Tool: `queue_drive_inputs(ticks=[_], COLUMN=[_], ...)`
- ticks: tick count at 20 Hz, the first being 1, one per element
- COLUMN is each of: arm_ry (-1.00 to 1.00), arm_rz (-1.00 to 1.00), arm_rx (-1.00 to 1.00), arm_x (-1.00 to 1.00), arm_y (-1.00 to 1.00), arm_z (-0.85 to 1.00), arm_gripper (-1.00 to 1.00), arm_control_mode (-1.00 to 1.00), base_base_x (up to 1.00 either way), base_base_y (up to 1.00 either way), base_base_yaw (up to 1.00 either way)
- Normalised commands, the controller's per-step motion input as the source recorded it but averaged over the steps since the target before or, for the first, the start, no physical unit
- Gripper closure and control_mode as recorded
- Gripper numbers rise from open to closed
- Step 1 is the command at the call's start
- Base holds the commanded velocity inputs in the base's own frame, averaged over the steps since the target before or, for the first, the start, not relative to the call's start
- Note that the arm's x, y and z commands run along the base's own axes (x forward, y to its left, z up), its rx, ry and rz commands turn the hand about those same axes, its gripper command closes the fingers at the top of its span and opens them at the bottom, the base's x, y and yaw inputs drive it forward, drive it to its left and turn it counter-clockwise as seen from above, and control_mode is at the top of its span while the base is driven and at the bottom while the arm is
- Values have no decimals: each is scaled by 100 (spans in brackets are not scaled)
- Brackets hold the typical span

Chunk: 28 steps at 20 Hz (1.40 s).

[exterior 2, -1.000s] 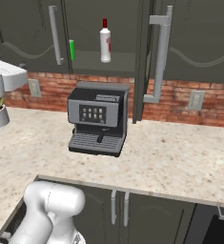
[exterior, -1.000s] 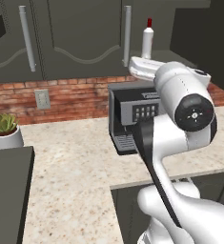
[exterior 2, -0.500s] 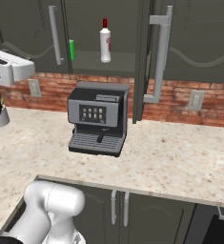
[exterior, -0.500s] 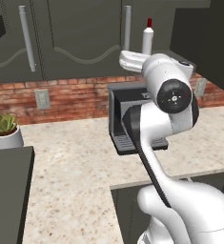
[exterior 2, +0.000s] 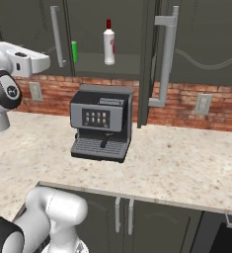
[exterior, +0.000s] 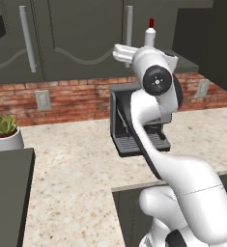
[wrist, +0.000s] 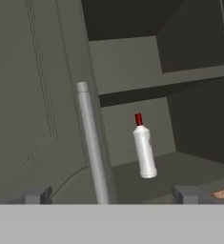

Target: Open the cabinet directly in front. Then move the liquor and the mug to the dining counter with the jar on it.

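Hand [wrist: 111,195] spread before red-marked liquor [wrist: 144,148]

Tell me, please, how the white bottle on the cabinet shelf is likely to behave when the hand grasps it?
The liquor stands tall and slim on a narrow base, so a sideways nudge would probably tip it. Its smooth white body looks stiff but possibly slippery. The open hand should likely close around the wider body, not the thin neck.

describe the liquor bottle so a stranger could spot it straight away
Look above the coffee machine to the dark grey wall cabinet, whose right door stands open. On its lower shelf stands the liquor: a slim white bottle with a red cap, taller than the green mug to its left.
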Motion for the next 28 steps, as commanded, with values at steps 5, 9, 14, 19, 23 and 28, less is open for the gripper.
queue_drive_inputs(ticks=[5,9,14,19,23,28], arm_ry=[2,1,1,0,0,3], arm_rz=[0,0,0,0,0,0], arm_rx=[0,0,-2,-3,-2,0], arm_x=[66,67,62,66,69,69], arm_y=[0,0,6,14,4,0], arm_z=[0,0,-3,-11,-3,0], arm_gripper=[-100,-100,-100,-100,-100,-100], arm_control_mode=[-100,-100,-100,-100,-100,-100], base_base_x=[0,0,0,0,0,0], base_base_y=[0,0,0,0,0,0], base_base_yaw=[0,0,0,0,0,0])
